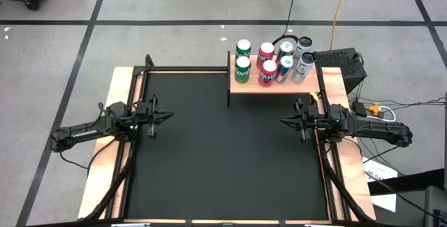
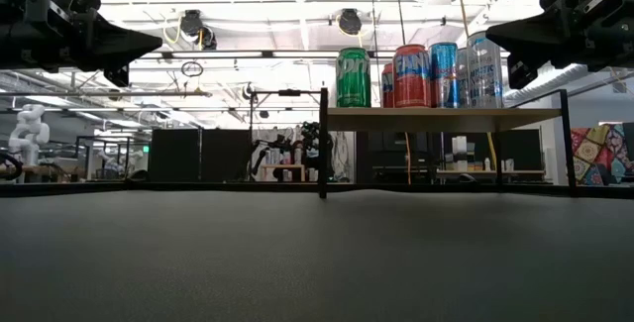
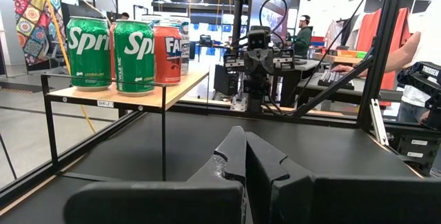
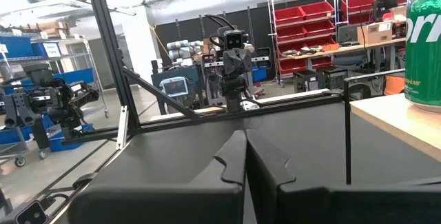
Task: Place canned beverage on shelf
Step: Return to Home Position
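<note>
**Clearly, the cans are all up and both arms hang clear of the shelf**

Note first where the shelf (image 1: 246, 86) lies. It stands at the far edge of the worktop (image 1: 119, 80), with its long axis running from side to side. It is just beyond the right end effector (image 1: 283, 121), which is by far the nearer of the two. The left end effector (image 1: 167, 117) hangs across the black mat (image 1: 223, 157), well apart from the shelf. The two point inward at each other, level, above the mat. You can see each pair of fingers pressed together with nothing between them.

Eight cans (image 1: 276, 70) stand upright on the shelf in two rows, paired by colour. The green cans (image 1: 242, 70) are at the end toward the left arm, followed by the red cans (image 1: 267, 73) and the blue cans (image 1: 285, 68). The white-blue cans (image 1: 302, 66) are at the end by the right arm. Neighbouring cans stand close, but you cannot tell whether they touch.

The shelf's top is flat, light-brown wood on thin black posts (image 2: 323, 144). The cans are smooth, glossy cylinders and probably tip easily. The mat looks dull and finely grained.

No can is on the mat, so the placing looks finished and only parking the arms is left. When you move, keep the right arm off the nearest post.
</note>
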